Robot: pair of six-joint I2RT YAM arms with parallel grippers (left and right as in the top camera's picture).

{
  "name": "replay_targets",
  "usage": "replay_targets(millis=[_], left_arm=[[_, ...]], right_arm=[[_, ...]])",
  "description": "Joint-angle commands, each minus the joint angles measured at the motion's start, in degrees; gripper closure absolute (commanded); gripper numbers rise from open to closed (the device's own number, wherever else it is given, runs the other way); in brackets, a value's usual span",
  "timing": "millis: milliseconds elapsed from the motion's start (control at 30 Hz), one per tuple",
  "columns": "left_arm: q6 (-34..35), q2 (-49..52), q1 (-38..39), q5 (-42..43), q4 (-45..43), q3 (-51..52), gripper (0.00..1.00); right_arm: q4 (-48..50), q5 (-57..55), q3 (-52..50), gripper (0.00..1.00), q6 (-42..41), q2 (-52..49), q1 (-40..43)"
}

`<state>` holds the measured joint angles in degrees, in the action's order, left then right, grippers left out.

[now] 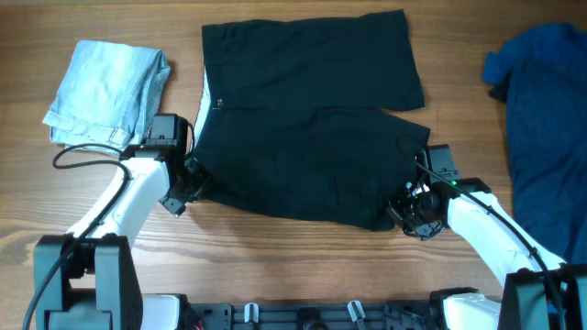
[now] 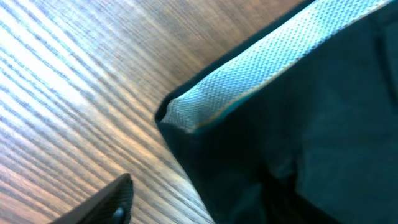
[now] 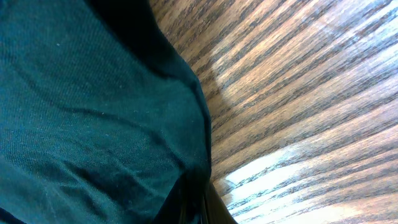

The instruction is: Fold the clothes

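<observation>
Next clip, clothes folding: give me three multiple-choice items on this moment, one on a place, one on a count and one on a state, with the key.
1. Where does the royal-blue garment lie relative to the black shorts?
A) on top of them
B) to their right, apart from them
C) tucked under them

2. How many separate garments show in the overhead view?
A) two
B) three
C) five

3. What state is the pale blue denim piece in?
A) folded into a compact stack
B) spread out flat
C) rolled into a tube

Key:
1 B, a strip of bare table shows between the two.
2 B, only the shorts, the denim piece and the blue garment are there.
3 A, layered edges show along its side.
</observation>
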<state>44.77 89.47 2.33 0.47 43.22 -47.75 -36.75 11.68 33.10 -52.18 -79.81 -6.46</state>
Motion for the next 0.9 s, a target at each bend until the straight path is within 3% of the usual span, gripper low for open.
replay_targets(millis=[0,200,267,433,600,867], left_arm=[[1.36,0.33,-0.26,-2.32,-1.53,2.03,0.39],[2.47,0.33,-0.26,-2.73,-5.64,4.5,0.4],[2.64,0.33,-0.26,-2.93,-6.88,5.18,0.5],[2.58,0.33,-0.26,-2.93,-7.52,5.53,0.96],[1.75,0.0,-0.2,-2.89,-7.37,5.53,0.96],[0.2,-7.1,2.05,-2.51,-3.43,5.44,0.96]], right_arm=[[0.48,-1.4,-0.76,0.96,0.98,-0.81,-0.02],[0.74,-1.44,-0.76,0.96,1.01,-0.81,-0.02],[0.72,-1.66,-0.76,0.95,1.11,-0.81,-0.02],[0.76,-1.9,-0.76,0.96,1.22,-0.81,0.0],[0.55,-2.47,0.33,0.96,3.41,-0.74,0.39],[-11.69,-3.78,8.44,0.96,8.35,2.27,2.89]])
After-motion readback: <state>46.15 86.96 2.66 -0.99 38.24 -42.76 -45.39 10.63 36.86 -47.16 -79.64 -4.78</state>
